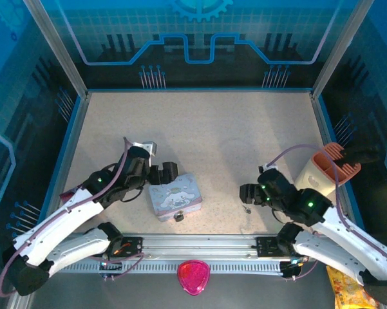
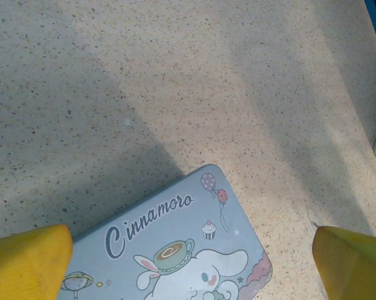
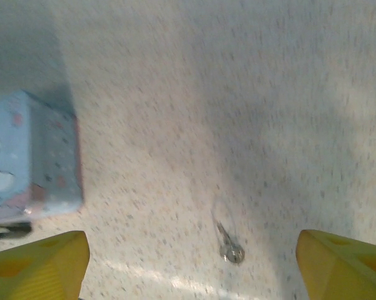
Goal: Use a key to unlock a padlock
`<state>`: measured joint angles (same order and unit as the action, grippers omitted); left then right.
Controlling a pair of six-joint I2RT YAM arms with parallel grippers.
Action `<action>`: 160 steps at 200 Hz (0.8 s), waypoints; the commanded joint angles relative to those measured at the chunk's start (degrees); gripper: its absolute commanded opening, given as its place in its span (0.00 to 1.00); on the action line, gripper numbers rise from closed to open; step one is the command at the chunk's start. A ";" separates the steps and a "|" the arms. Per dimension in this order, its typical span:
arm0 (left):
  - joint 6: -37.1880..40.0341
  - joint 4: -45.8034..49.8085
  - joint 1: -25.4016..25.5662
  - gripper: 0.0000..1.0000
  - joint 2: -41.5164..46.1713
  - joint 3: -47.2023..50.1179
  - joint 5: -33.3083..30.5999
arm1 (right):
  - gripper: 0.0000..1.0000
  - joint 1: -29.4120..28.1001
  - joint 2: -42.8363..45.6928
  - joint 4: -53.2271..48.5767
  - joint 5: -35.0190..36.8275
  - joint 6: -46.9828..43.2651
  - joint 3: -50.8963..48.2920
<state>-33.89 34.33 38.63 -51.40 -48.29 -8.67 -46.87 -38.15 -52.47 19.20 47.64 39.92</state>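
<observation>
pink item (image 1: 193,275) at near edge | padlock (image 1: 178,217) touching near side of tin (image 1: 176,195) | key (image 1: 247,208) on bare desk (image 1: 212,129), right of tin, just beside right claw (image 1: 246,194): wide open, empty | left claw (image 1: 162,173) wide open, empty, over tin's far edge | orange holder (image 1: 328,168) far right

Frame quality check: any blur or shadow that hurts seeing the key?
Right wrist: soft and smeared overall, yet the key still reads as a thin glinting shape at a shadow's edge. Left wrist: sharp, the print on the tin is legible, and a broad shadow crosses the table. Top external: in focus and evenly lit, but the key and padlock are tiny specks.
</observation>
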 commanded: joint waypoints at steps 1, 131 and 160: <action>-3.45 -1.47 2.17 0.99 -0.38 2.09 -3.62 | 0.79 -3.44 -1.99 -1.34 3.89 15.05 -4.20; -5.84 -8.39 4.24 0.99 2.77 8.82 -7.48 | 0.58 -16.72 -17.42 3.00 9.16 47.21 -11.53; -5.35 -9.01 4.17 0.99 3.40 9.18 -7.26 | 0.53 -16.75 -18.99 6.71 8.81 49.21 -13.42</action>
<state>-39.09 27.44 42.39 -48.95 -39.92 -14.74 -62.74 -56.10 -47.90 26.79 91.57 28.36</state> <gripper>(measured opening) 0.992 0.548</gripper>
